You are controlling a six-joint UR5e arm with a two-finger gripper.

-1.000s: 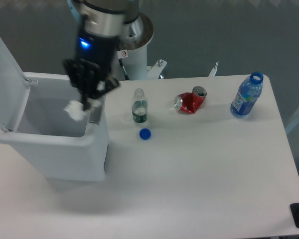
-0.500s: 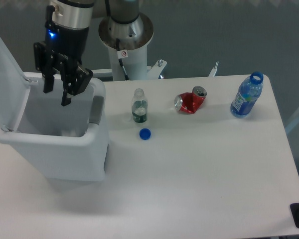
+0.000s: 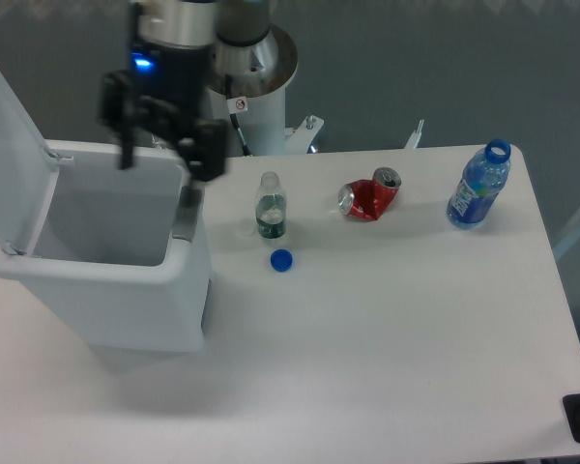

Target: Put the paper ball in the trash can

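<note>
White, smooth plastic forms the trash can (image 3: 106, 280), a large rectangular bin at the left of the counter (image 3: 387, 329), its flat hinged lid (image 3: 10, 155) swung up and back so the mouth gapes open, with a grey handle (image 3: 186, 215) on its near right rim. The paper ball cannot be seen anywhere; the visible part of the bin's interior looks bare, and its floor is hidden. Above the bin's back right corner hangs 1 black gripper (image 3: 164, 159), blurred, its 2 fingers spread wide apart and holding nothing, a blue light glowing on the wrist above. On the matte white counter stand 2 bottles: 1 small clear uncapped bottle (image 3: 270, 207) just right of the bin, and 1 blue-tinted capped bottle (image 3: 479, 186) near the far right edge. 1 round blue bottle cap (image 3: 281, 259) lies just in front of the clear bottle. 1 crushed red metal can (image 3: 368, 196) lies on its side between the bottles. Behind, a white cylindrical robot pedestal (image 3: 256, 92) rises from a dark grey floor.
</note>
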